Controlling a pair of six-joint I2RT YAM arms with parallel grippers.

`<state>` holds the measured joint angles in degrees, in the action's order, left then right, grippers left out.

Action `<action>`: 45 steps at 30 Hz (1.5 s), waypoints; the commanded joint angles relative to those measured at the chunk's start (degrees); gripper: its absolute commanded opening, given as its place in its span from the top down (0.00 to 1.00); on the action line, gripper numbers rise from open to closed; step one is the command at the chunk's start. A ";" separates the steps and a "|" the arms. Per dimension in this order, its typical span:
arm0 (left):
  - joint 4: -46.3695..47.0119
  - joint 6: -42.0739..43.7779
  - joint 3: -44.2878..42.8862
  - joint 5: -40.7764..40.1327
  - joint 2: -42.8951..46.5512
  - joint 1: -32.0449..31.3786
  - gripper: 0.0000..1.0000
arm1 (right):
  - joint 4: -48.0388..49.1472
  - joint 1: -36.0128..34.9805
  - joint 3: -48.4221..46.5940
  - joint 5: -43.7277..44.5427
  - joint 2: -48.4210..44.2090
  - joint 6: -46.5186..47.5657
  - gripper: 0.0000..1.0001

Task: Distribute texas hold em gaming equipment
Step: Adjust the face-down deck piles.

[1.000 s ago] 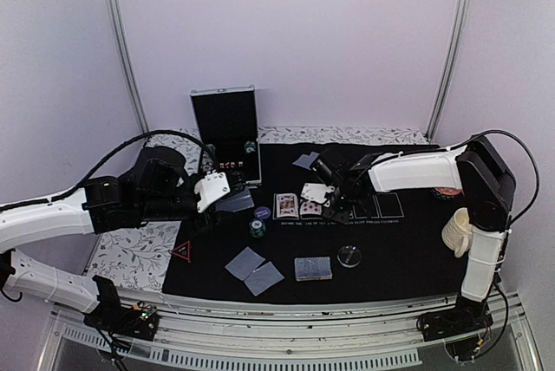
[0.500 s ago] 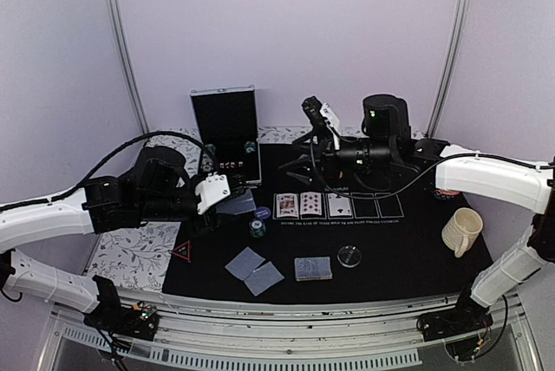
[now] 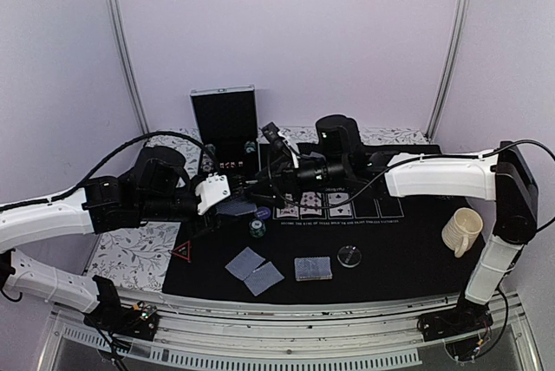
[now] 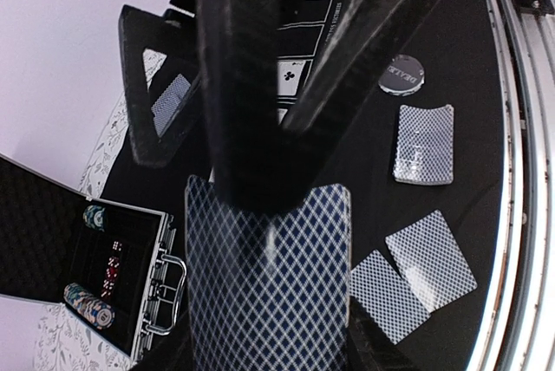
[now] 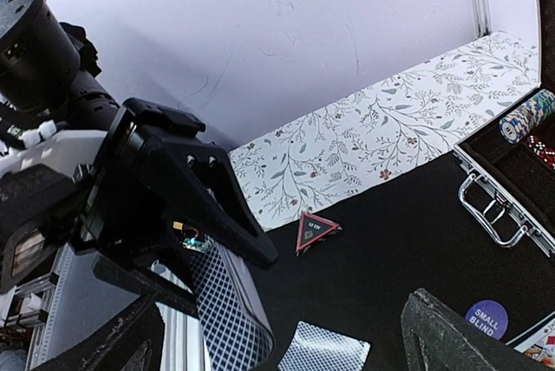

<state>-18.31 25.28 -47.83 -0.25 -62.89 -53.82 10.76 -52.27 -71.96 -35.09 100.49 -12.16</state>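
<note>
While the left arm is reaching in from the left of the top view, the left fingers [image 3: 227,201] are gripping a grey-blue patterned playing card [image 3: 239,206] over the left part of the black mat [image 3: 399,254] on the surface. The right fingers [image 3: 260,182] are hovering just beside that card, pointing at it from the opposite side. A small round blue chip [image 3: 262,212] and a small round green chip [image 3: 257,229] are lying just below the held card. A red triangle marker [image 3: 181,251] is sitting at the mat's left edge. Two face-down cards [image 3: 245,263], a face-down card stack [image 3: 313,269] and a clear round disc [image 3: 349,256] are lying along the near side. A cream mug [image 3: 460,232] is standing at the right and an open black case [image 3: 224,124] at the back.

From the left wrist, the left fingers are clamping the patterned card with its back to the camera. The stack, the disc and the pair of cards are lying on the mat beyond it.

From the right wrist, the right fingers are standing wide apart, gripping nothing. The left fingers and their card are facing them. The red triangle marker is lying where the mat is meeting a floral cloth [image 5: 390,146].
</note>
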 commanded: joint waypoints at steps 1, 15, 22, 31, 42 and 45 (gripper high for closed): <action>0.99 0.28 -1.54 1.26 0.48 0.39 0.53 | 1.16 -1.11 -4.15 0.72 3.40 -1.37 0.05; 1.62 0.31 -1.47 1.74 1.18 0.39 0.56 | -7.17 -1.16 -3.90 8.09 2.80 6.50 0.16; 1.65 0.40 -1.09 1.88 1.93 0.34 0.56 | -10.34 -1.15 -3.61 11.38 0.68 8.70 0.24; 3.37 0.30 -0.07 2.81 1.60 0.39 0.61 | -4.75 -1.12 -2.72 -3.35 0.67 8.11 0.34; 6.10 -0.43 1.41 6.55 2.25 0.38 0.86 | -1.88 -1.14 -2.83 -7.81 1.18 6.34 0.78; 6.45 -1.03 2.31 7.91 3.13 0.46 0.92 | -2.05 -1.16 -1.63 -8.42 -0.47 7.51 0.90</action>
<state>-13.26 24.80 -47.18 4.58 -61.28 -53.76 6.98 -53.25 -75.02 -41.85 102.69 -5.87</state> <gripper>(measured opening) 0.100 0.156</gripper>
